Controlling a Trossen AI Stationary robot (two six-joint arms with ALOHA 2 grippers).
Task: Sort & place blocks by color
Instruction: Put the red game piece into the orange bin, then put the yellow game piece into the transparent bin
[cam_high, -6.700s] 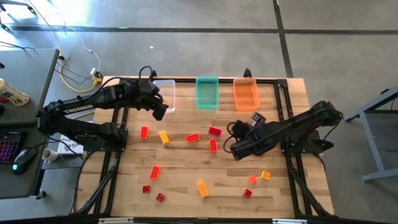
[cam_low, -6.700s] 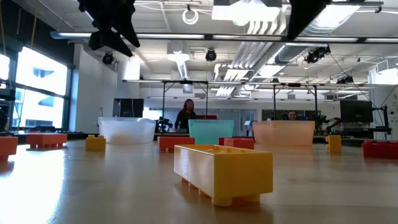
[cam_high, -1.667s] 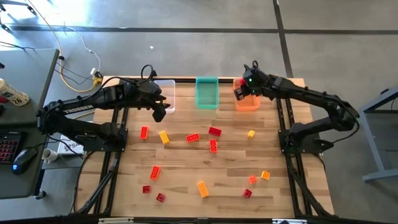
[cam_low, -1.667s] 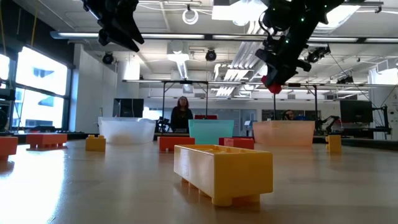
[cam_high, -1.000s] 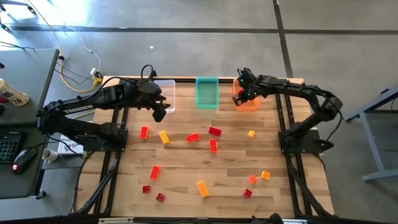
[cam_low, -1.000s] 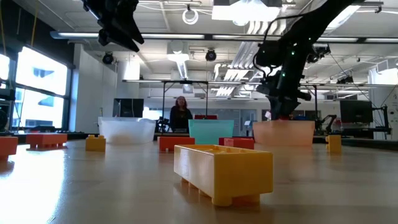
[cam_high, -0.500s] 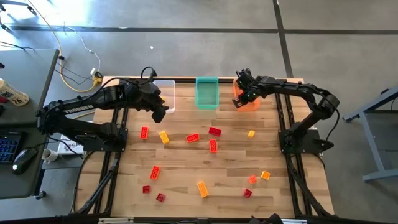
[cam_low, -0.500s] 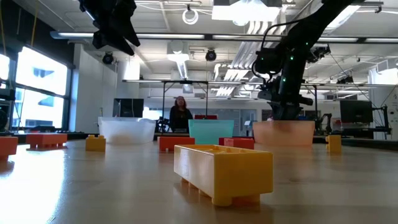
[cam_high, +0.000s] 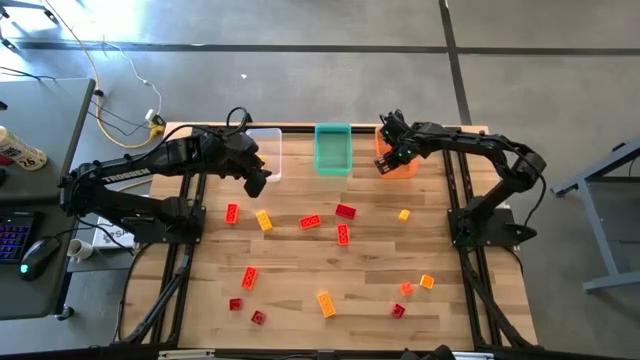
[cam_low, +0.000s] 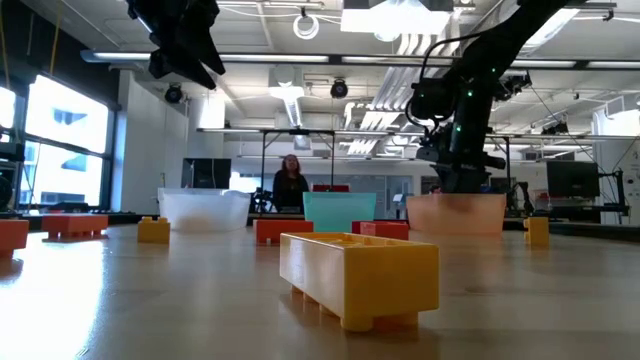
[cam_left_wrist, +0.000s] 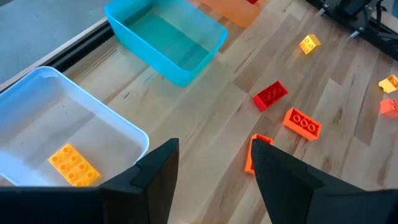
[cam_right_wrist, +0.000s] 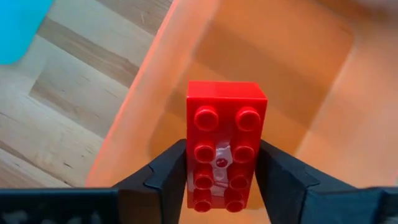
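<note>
Several red, orange and yellow blocks lie scattered on the wooden table, among them a red one (cam_high: 346, 211) and a yellow one (cam_high: 404, 214). Along the far edge stand a clear bin (cam_high: 268, 150), a teal bin (cam_high: 333, 148) and an orange bin (cam_high: 405, 150). A yellow block (cam_left_wrist: 73, 165) lies in the clear bin. My right gripper (cam_high: 386, 160) is low over the orange bin's left part, shut on a red block (cam_right_wrist: 224, 143). My left gripper (cam_high: 258, 182) hangs open above the table beside the clear bin, holding nothing. My right gripper pinches the red block's two long sides (cam_right_wrist: 194, 180) between its two fingers, at one end of the block. The fingers come from above, pointing down into the orange bin (cam_right_wrist: 292, 74). The studded face is turned toward the wrist camera. Whether the block touches the bin's floor cannot be told.
Loose blocks spread over the middle and near part of the table, such as an orange one (cam_high: 325, 303) and a red one (cam_high: 398, 310). A large-looking yellow block (cam_low: 360, 275) sits close to the low camera. People stand in the room behind the table.
My right gripper, with the red block, has moved toward the table's far edge and come down low over the orange bin. The left arm has kept almost still.
</note>
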